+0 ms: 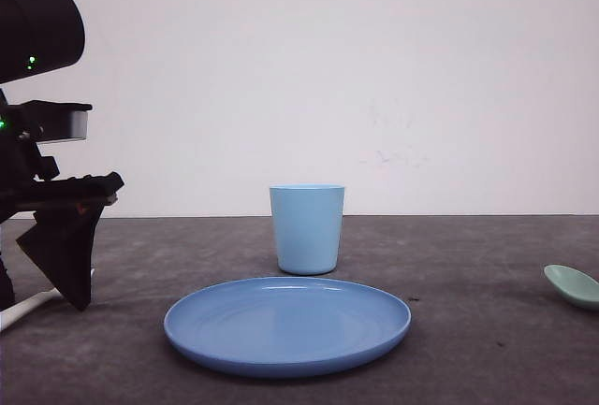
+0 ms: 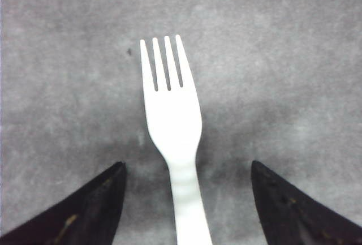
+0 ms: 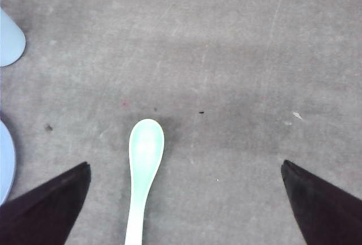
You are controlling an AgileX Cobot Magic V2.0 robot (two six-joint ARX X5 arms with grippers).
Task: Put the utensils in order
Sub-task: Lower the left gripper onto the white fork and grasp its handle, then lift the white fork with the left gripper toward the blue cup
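The white fork (image 2: pixel 172 120) lies on the grey table with its tines pointing away from the wrist. Its handle runs between the two fingers of my left gripper (image 2: pixel 186 166), which is open and touches nothing. In the front view that gripper (image 1: pixel 70 274) hangs low at the far left, with the fork's handle (image 1: pixel 23 310) showing beside it. The mint-green spoon (image 3: pixel 145 160) lies bowl-up on the table. My right gripper (image 3: pixel 185 164) is open around it, and the spoon sits nearer one finger. In the front view the spoon's bowl (image 1: pixel 573 285) shows at the right edge.
A blue round plate (image 1: pixel 287 323) sits at the front centre of the table, with a light blue cup (image 1: pixel 307 229) upright just behind it. The cup (image 3: pixel 8 38) and the plate's rim (image 3: pixel 4 160) lie to one side of the spoon. A white wall stands behind the table.
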